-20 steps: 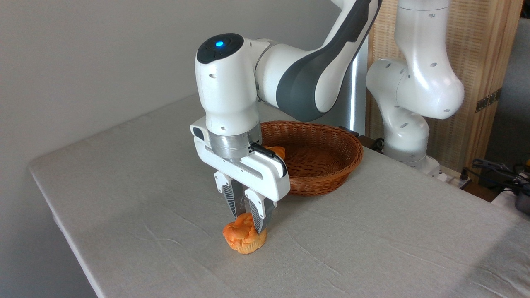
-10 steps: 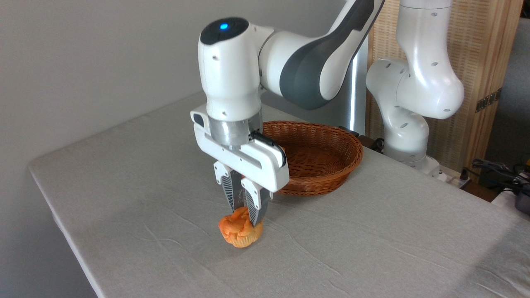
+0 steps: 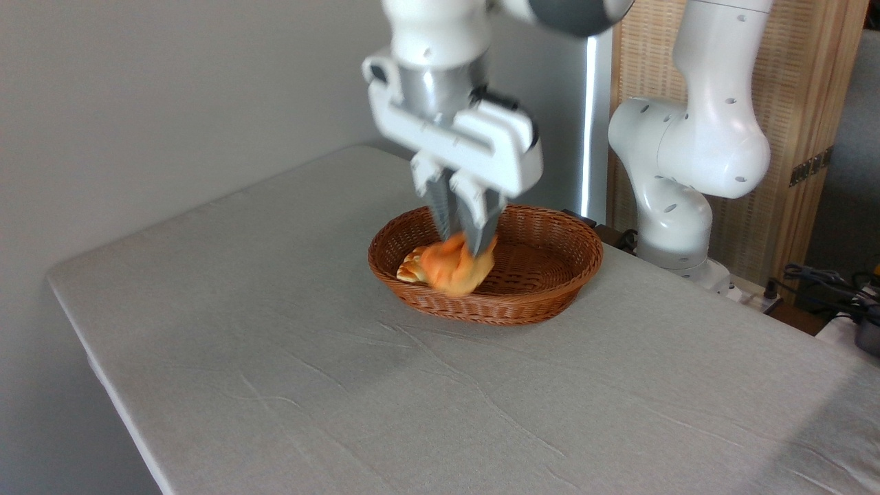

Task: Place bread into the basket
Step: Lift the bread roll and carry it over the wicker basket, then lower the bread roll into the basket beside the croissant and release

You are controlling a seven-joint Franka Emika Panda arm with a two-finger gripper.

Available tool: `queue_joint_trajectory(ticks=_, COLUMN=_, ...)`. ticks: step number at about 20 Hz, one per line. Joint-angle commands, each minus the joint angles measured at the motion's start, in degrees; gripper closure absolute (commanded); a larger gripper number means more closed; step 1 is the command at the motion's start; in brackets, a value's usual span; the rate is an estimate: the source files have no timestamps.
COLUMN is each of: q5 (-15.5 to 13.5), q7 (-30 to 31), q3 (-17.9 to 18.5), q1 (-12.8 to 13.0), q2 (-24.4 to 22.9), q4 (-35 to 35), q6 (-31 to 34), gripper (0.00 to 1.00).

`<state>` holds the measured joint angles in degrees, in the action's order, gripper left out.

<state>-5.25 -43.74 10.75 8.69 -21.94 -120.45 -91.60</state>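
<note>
Overhead, blurred hand [image 3: 466,237] pinching the bread [image 3: 452,268] over the basket [image 3: 550,295], braided loaf [image 3: 411,267] mostly hidden

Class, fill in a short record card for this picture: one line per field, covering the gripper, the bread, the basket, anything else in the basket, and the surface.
gripper: pointing down over the basket, shut on the bread
bread: orange bun, blurred, held between the fingers, within the basket's outline as seen from this camera; whether it touches the bottom cannot be told
basket: oval brown wicker, standing on the table
other content: pale striped loaf partly hidden behind the bread, at the basket's left end
table: covered in grey cloth
</note>
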Motion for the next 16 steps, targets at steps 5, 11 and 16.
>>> queue_joint_trajectory(ticks=5, q5=3.7, q7=-0.5, q3=5.0, q1=15.4, q2=-11.9, q4=-15.7, q6=4.7, gripper=0.66)
queue_joint_trajectory(ticks=11, q5=8.7, q7=-1.4, q3=4.7, q1=18.6, q2=-10.3, q4=-19.8, q6=-0.7, gripper=0.28)
queue_joint_trajectory(ticks=16, q5=8.8, q7=-1.2, q3=4.7, q1=19.4, q2=-9.7, q4=-19.8, q6=-2.6, gripper=0.00)
